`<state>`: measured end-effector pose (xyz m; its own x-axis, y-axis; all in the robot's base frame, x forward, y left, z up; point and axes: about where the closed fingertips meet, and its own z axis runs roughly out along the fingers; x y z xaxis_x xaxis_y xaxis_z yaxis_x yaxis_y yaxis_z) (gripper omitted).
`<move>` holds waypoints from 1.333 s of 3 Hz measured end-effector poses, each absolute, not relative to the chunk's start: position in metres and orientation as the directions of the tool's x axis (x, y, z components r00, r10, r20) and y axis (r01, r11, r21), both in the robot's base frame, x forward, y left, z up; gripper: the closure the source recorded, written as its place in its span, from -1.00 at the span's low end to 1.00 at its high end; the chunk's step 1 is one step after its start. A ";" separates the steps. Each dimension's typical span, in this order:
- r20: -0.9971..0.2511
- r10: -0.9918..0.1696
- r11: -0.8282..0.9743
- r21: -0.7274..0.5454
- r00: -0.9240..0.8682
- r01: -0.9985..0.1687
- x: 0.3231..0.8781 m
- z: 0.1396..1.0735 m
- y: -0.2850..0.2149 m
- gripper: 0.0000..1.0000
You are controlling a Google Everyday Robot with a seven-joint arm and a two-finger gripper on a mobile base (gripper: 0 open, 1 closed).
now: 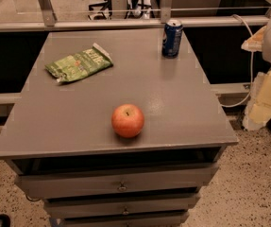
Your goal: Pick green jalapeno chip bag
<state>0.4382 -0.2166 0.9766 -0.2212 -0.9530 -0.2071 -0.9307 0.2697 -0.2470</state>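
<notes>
One grey table [187, 103] filled most of the view, with three drawers [78, 182] stacked under its top. On it lay three things, well apart. One green bag [78, 64] lay flat and crinkled at the far left, its white seam pointing to the back edge. One red-yellow apple [128, 120] sat near the front edge, stem up. One blue can [172, 38] stood upright at the far right. The gripper was partly in view at the right edge, open above the table.
</notes>
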 end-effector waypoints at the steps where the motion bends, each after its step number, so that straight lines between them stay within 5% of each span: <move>1: -0.207 -0.953 0.270 -0.247 -0.221 -0.931 0.438 0.977 -0.217 -1.00; 2: -0.251 -0.945 0.273 -0.240 -0.212 -0.932 0.445 0.983 -0.220 -1.00; 4: -0.487 -0.867 0.214 -0.179 -0.103 -0.960 0.486 0.957 -0.118 -1.00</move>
<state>0.4857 -0.1184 0.9575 -0.1032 -0.8674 -0.4868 -0.9603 0.2144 -0.1785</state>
